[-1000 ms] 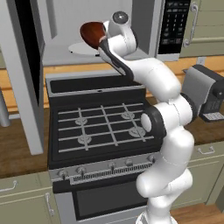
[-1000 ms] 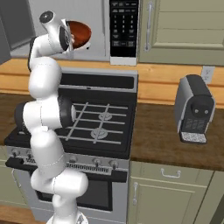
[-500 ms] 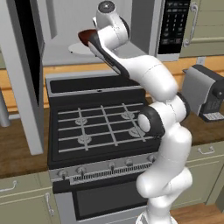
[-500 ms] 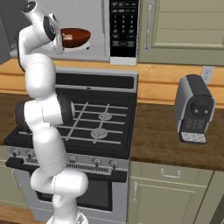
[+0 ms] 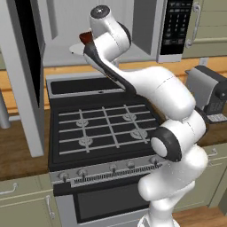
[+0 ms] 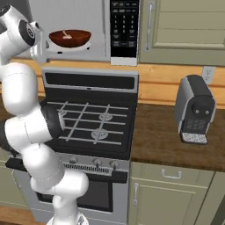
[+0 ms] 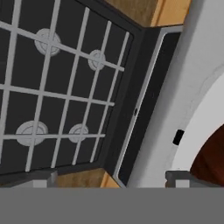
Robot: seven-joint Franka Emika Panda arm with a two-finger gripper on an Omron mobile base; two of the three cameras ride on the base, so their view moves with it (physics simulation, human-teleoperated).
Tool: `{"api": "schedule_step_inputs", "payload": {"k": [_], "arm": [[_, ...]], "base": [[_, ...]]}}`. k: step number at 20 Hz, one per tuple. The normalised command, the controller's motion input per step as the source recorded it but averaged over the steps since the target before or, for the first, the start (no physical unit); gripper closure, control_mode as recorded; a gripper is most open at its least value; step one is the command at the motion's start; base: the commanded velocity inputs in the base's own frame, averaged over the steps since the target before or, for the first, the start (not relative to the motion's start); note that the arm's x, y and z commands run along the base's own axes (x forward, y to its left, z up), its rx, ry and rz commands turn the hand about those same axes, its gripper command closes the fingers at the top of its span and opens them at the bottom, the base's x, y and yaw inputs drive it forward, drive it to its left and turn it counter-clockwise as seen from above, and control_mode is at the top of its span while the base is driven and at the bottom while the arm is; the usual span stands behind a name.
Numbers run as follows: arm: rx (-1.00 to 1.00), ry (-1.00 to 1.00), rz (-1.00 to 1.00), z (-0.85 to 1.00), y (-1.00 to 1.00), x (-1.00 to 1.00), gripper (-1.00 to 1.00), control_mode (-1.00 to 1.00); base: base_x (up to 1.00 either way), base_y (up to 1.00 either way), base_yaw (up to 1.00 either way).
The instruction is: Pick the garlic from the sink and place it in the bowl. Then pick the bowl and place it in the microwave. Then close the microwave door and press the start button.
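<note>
gas stove (image 5: 104,128), coffee machine (image 6: 194,110), cabinets (image 6: 184,26)

The dark reddish-brown bowl (image 6: 69,38) sits upright inside the open microwave (image 6: 79,17), the garlic (image 6: 67,34) in it.

Stood against a wood-panelled wall (image 6: 176,79): a black gas stove (image 5: 104,131) with grey grates, flanked by a dark wooden counter (image 6: 171,140), beige cabinets (image 6: 184,30) above and below, a grey coffee machine (image 6: 195,110) beside a wall outlet (image 6: 208,74).
</note>
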Motion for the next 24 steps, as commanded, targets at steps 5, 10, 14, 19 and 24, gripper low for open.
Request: {"api": "schedule_step_inputs", "payload": {"k": [5,10,14,19,24], "arm": [[-0.01,-0.08,0.0,-0.67,0.17,-1.0,-1.0,-1.0],[-0.01,-0.12,0.01,-0.73,0.19,-1.0,-1.0,-1.0],[-0.04,-0.17,0.05,-0.85,0.33,-1.0,-1.0,-1.0],[-0.07,-0.21,0.15,-1.0,0.27,-1.0,-1.0,-1.0],[-0.14,-0.42,0.11,-0.55,0.81,-0.62,-1.0,-1.0]], "base": [[0.0,0.0,0.0],[0.0,0.0,0.0],[0.0,0.0,0.0],[0.0,0.0,0.0],[0.0,0.0,0.0]]}}
